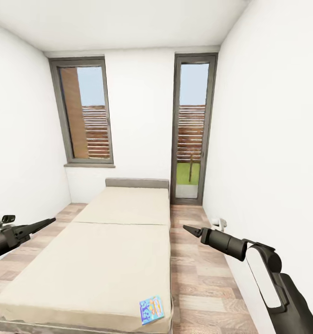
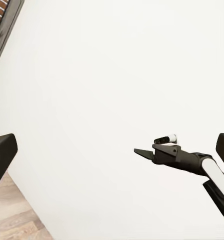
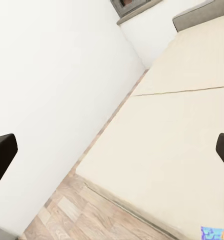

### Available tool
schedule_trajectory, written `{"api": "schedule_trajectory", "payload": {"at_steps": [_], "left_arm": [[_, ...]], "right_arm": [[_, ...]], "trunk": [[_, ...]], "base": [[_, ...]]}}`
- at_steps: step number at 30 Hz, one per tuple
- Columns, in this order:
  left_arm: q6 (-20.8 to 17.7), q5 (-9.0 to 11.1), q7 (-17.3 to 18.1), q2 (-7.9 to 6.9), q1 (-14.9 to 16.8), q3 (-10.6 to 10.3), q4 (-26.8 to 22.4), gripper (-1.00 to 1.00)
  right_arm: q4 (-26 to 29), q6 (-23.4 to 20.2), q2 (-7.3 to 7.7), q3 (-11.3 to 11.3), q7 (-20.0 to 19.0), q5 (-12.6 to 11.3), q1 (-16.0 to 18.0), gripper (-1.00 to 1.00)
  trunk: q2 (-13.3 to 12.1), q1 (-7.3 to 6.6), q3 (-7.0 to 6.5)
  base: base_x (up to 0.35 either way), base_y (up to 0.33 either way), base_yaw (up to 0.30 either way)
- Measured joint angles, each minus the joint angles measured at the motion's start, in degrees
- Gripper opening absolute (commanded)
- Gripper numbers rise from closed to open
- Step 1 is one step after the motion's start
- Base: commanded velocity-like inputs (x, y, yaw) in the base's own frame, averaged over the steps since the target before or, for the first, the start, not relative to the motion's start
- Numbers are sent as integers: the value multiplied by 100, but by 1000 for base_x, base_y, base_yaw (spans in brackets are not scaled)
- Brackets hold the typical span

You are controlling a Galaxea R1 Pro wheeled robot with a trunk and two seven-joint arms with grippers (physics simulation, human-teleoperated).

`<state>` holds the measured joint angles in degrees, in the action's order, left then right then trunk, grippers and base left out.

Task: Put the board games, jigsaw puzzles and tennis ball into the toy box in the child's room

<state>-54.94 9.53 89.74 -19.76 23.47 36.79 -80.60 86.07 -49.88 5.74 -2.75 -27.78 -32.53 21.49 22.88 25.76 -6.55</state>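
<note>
The left gripper [image 1: 48, 221] hangs over the plank floor [image 1: 198, 273] beside the bed [image 1: 110, 250], its fingers spread wide open with nothing between them. The bed's beige mattress runs toward the far wall between a window [image 1: 84, 111] and a glazed door [image 1: 192, 127]. A blue, colourfully printed board game [image 1: 152, 309] lies flat near the mattress's near right corner. The right gripper [image 1: 188, 229] hovers over the floor right of the bed, likewise spread wide open and empty.
</note>
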Motion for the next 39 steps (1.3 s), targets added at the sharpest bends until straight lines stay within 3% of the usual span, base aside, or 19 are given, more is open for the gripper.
{"api": "schedule_trajectory", "payload": {"at_steps": [9,17,39], "left_arm": [[0,0,0,0,0,0,-2,100],[0,5,-1,-1,-2,2,-1,100],[0,31,-1,-1,-2,-7,0,100]], "right_arm": [[2,1,1,-2,3,9,0,100],[-3,-3,-1,-8,9,4,1,100],[-11,-11,-1,-8,9,1,1,100]], "trunk": [[0,0,-31],[-1,0,-32],[-1,1,162]], "base": [[0,251,-264],[0,125,-47],[-47,17,-44]]}}
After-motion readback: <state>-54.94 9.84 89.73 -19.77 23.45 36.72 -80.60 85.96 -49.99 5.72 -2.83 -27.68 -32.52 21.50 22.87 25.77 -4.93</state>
